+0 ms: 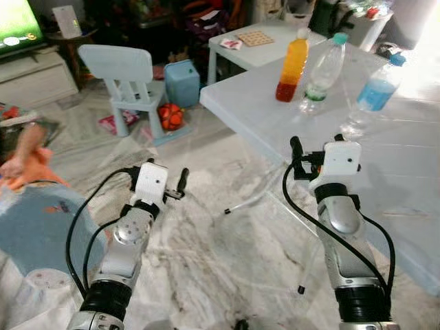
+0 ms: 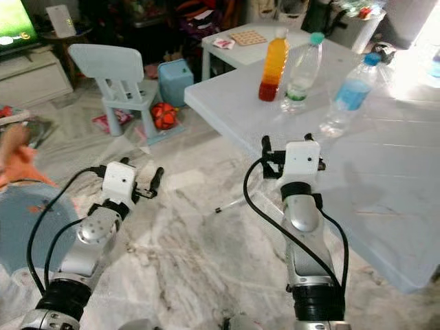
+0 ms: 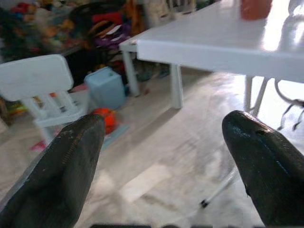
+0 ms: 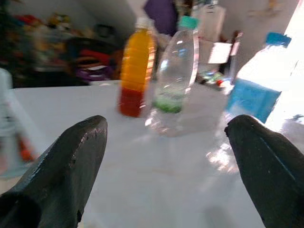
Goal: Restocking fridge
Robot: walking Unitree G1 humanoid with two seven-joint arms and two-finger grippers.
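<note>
bottles (image 1: 294, 60) near table (image 1: 412, 172) edge; right end effector (image 1: 316, 148) spread.

bright daylight | blown-out glare upper right | wrist views blurred

My right wrist feed blurs the orange bottle (image 4: 137, 66); person (image 1: 24, 148) cropped at left edge.

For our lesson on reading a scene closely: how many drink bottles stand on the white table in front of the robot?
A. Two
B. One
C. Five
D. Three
D: on the white table stand an orange bottle, a clear bottle with a green cap and a clear bottle with a blue label.
</note>
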